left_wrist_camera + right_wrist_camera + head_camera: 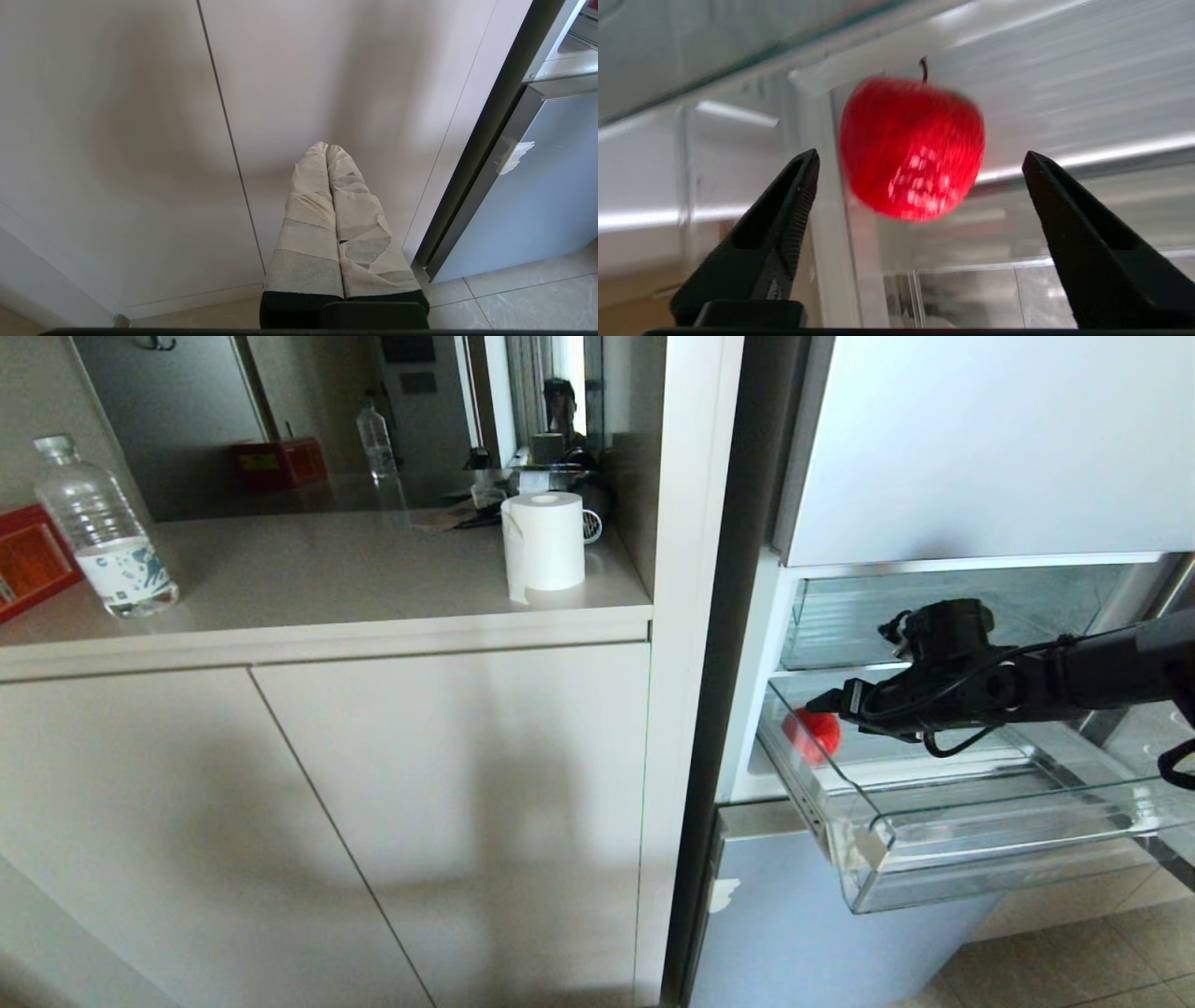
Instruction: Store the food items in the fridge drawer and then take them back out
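Now right gripper [920, 158] fingers apart, apple [913, 147] loose in fridge drawer [934, 873]; I'd withdraw level, avoiding its wall; left fingers [308, 205] together.

1. The head camera is looking forward and down from well back, taking in the tabletop [308, 569] at ten o'clock and the fridge drawer [934, 859] at four o'clock.
2. The left wrist camera is facing the cabinet doors [140, 140] low down, sharing them with the head view.
3. The right wrist camera is sitting close inside the drawer, facing the red fruit [911, 149].
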